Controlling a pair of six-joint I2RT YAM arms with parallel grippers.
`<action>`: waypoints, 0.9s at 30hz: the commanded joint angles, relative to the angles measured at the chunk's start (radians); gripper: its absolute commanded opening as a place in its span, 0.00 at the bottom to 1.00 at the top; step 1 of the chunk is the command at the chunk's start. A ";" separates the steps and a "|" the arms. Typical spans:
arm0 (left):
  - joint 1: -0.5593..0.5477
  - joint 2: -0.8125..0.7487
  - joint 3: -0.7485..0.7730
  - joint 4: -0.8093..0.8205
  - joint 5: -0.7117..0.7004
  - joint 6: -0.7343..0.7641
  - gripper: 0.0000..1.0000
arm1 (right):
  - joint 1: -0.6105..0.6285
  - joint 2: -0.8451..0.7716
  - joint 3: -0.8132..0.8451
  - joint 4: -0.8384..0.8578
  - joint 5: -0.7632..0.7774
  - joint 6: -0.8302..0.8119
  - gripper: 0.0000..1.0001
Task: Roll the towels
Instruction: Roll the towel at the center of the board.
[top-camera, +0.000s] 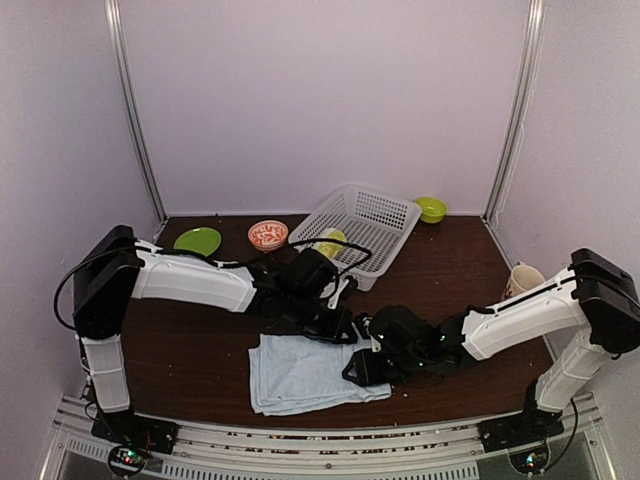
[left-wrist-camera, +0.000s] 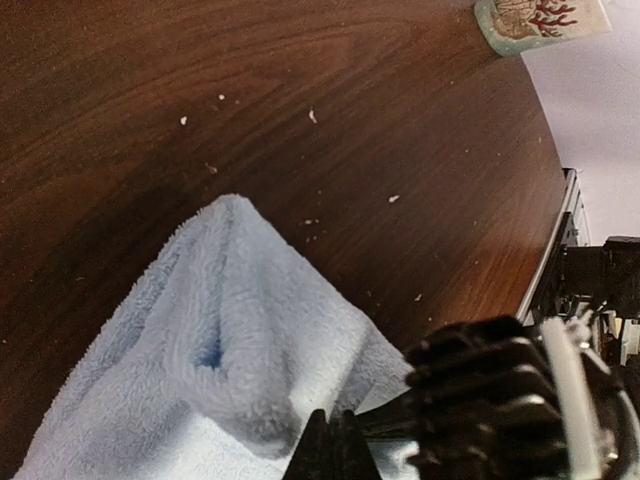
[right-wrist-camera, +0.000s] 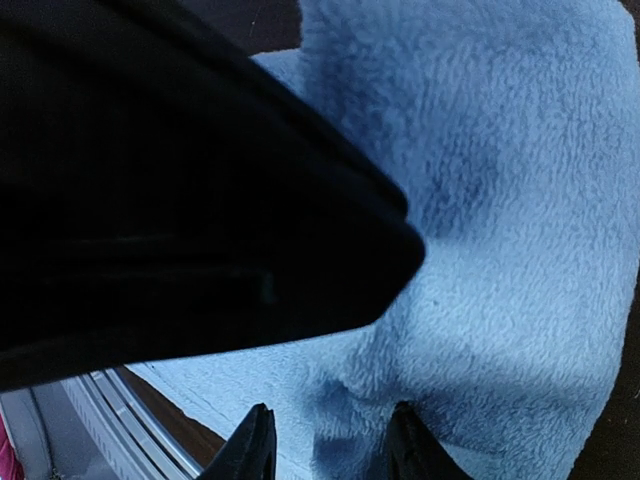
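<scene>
The pale blue terry-cloth towel (top-camera: 300, 375) lies flat, unrolled, lower centre on the dark wooden counter (top-camera: 190, 345), left claw (left-wrist-camera: 335, 445) pinched together by its peaked upper-right corner, right claw (right-wrist-camera: 330, 450) apart astride a fold; recommend both grip one edge level, so the roll runs straight.

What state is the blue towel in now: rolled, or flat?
Flat, not rolled. The blue towel lies as a layered rectangle on the table, with only one corner bunched up near the left gripper.
</scene>
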 joint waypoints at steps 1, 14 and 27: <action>0.023 0.045 0.015 0.074 0.045 -0.033 0.00 | 0.000 -0.011 -0.008 0.005 -0.010 -0.005 0.40; 0.055 0.113 -0.021 0.102 0.076 -0.068 0.00 | -0.003 -0.239 0.000 -0.231 0.045 -0.099 0.56; 0.055 0.081 -0.075 0.086 0.054 -0.040 0.00 | -0.139 -0.195 -0.225 0.161 -0.094 0.119 0.55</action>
